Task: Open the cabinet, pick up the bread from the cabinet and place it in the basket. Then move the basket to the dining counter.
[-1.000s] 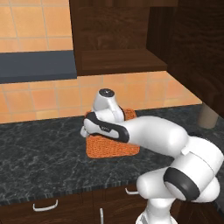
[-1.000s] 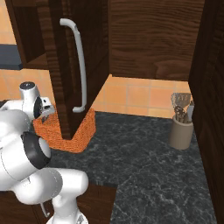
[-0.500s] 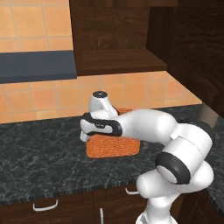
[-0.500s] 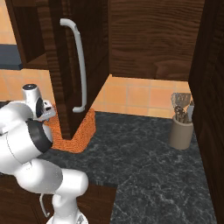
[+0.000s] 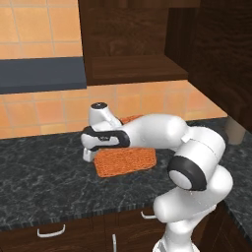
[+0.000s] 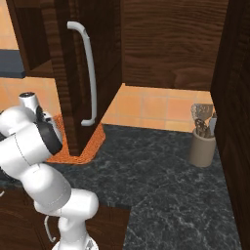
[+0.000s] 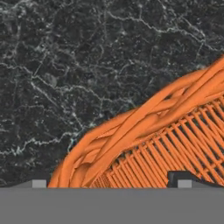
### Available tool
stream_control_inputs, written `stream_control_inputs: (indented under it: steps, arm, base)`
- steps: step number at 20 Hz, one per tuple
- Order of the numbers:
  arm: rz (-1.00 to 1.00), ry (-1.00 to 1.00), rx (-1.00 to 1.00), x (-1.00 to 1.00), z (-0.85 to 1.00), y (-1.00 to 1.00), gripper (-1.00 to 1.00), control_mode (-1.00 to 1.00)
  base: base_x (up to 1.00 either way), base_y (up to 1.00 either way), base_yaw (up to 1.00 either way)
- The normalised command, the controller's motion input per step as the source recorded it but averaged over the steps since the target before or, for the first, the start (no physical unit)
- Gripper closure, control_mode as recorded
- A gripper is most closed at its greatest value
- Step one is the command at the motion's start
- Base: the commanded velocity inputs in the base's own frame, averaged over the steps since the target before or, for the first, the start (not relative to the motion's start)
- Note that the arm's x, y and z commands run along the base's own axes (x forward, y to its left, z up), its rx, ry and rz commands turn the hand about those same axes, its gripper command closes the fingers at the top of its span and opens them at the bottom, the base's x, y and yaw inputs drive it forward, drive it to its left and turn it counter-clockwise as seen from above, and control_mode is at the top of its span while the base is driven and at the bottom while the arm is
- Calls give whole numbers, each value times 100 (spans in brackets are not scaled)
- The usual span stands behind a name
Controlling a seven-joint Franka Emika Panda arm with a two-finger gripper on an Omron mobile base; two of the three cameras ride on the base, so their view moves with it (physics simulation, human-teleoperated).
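Since the wicker basket (image 5: 125, 159) sits mid-worktop on the black granite worktop (image 5: 44, 182), near the tiled back wall, it's prob. light and stiff w/ a rough braided rim (image 7: 131, 127) — best pinched over a rim corner. Gripper (image 5: 88, 153) hangs at its left corner, jaws spread wide, nothing held. Open cabinet door (image 6: 80, 78) overhangs the basket's right end; free room is left and front.

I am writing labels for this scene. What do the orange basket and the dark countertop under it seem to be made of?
The square orange basket looks like woven wicker: thick braided strands form its rim and thin ribs its wall, with a matt finish. The black speckled countertop looks like polished stone, perhaps granite or marble, judging by the pale veins across it; as the picture is rendered, this stays a guess.
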Motion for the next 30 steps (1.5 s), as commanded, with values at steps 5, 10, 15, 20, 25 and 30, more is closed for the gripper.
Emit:
stream_control_inputs:
  steps: [5,10,15,20,25,30]
  arm:
    - [4,0,-5,-28,-82,-54,100,-100]
    - [1,0,-2,-2,-80,-64,100,-100]
    - [0,-1,0,-21,-78,-28,100,-100]
    - [5,-12,-1,-8,-11,-25,100,-100]
    - [14,-24,-4,-69,38,-20,100,-100]
    - [20,-3,-1,-85,71,-4,100,-100]
  base:
    - [0,0,0]
    - [0,0,0]
    - [0,0,0]
    - [0,0,0]
    - [0,0,0]
    - [0,0,0]
